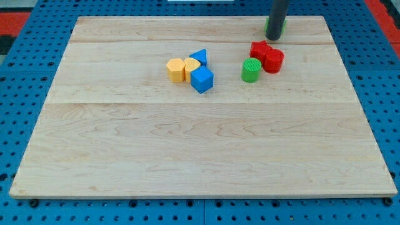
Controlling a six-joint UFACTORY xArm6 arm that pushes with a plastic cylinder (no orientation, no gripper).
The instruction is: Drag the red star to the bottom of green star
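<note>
Approach step. End effector tip (275, 39), a bare rod with nothing to clamp, touching a half-hidden green block (267, 26), presumably the star. Red star (259, 49) just below-left of tip. Next: round it, nudge upward. Red cylinder (274, 60) touching it; green cylinder (250, 70) near, likely obstructions.

red star (259, 49), green cyl (250, 70), blue cube (202, 80), yellow blks (177, 69).

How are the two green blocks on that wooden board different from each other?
The green cylinder stands in full view beside the red blocks, while the other green block sits near the view's top edge, mostly hidden behind my tip, so its shape is unclear. The cylinder touches red; the other stands apart. Both share one green.
</note>
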